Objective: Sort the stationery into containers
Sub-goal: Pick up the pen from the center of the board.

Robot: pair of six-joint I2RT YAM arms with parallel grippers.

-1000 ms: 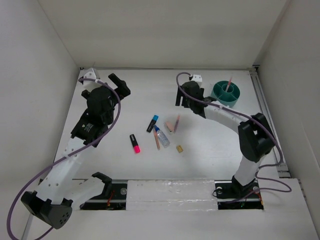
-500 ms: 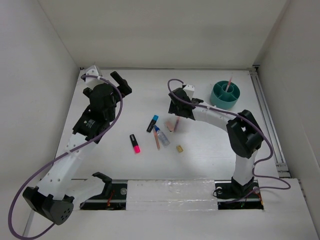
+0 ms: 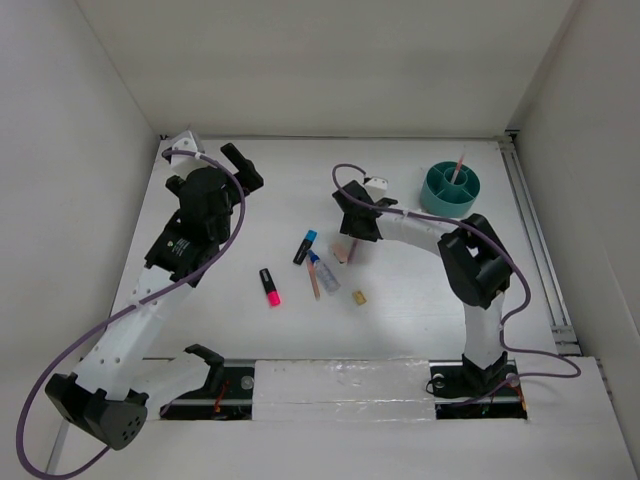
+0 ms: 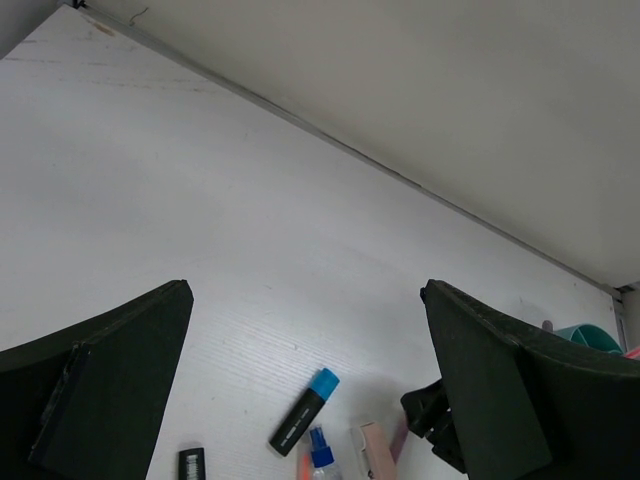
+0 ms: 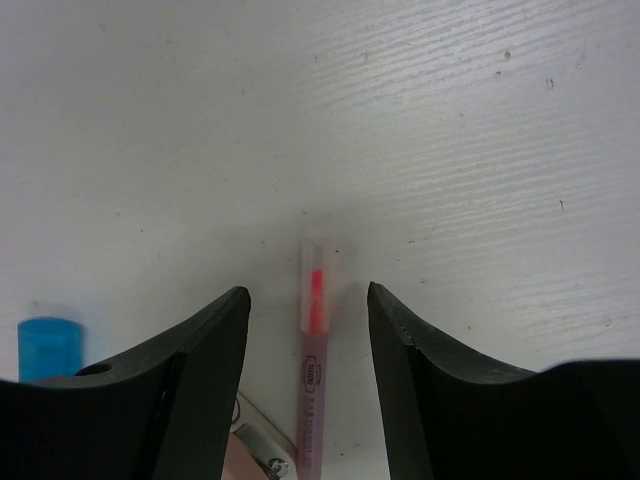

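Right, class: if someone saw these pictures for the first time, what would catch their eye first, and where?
The teal organiser at the far right of the table, a pink pencil standing in its middle cup, stands out first. Mid-table lies a loose cluster: a blue-capped marker, a pink-capped marker and a small bottle. The right arm holds its jaws open either side of a pink pen lying there.

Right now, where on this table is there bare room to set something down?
Bare: the far strip along the back wall between the left gripper and the teal organiser, and the near strip between the tan block and the front edge of the table. Crowded: the middle, where markers, bottle and pencils cluster by the right gripper.
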